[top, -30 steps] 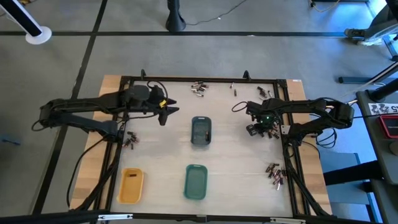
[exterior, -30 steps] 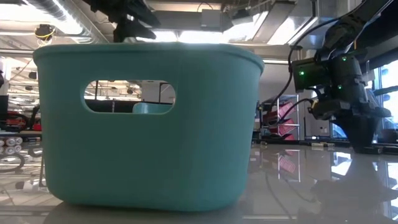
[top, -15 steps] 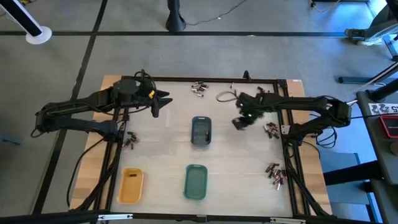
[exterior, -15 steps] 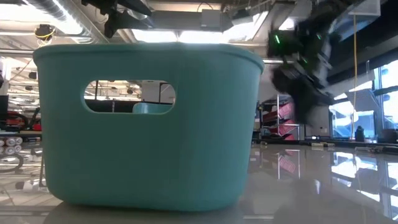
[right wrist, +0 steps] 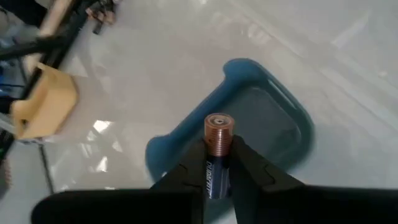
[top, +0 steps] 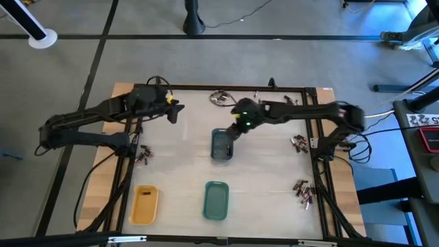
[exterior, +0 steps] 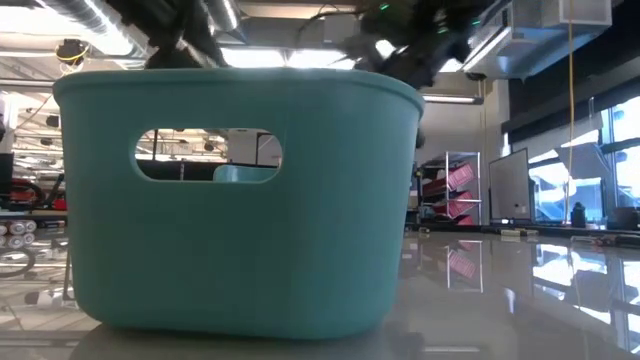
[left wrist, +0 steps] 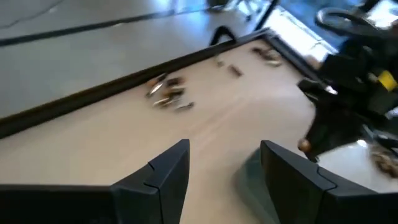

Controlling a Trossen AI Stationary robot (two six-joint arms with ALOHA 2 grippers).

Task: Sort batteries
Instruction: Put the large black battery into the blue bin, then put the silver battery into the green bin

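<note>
Battery (right wrist: 217,149): copper-toned top, dark body with pale lettering. Trays: 1 grey-blue (top: 221,145), 1 green (top: 215,200), 1 yellow (top: 145,204). Table (top: 178,165): pale wood, black frame. Arms: dark.

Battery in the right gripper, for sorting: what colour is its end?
Copper-toned battery end, clearest in right wrist view.

— How do we see the table (top: 185,161)?
— Evenly lit from above, faint shadows. Low down, ceiling lights (exterior: 330,35) glare above the tray (exterior: 240,200); our wrist views smear.
</note>
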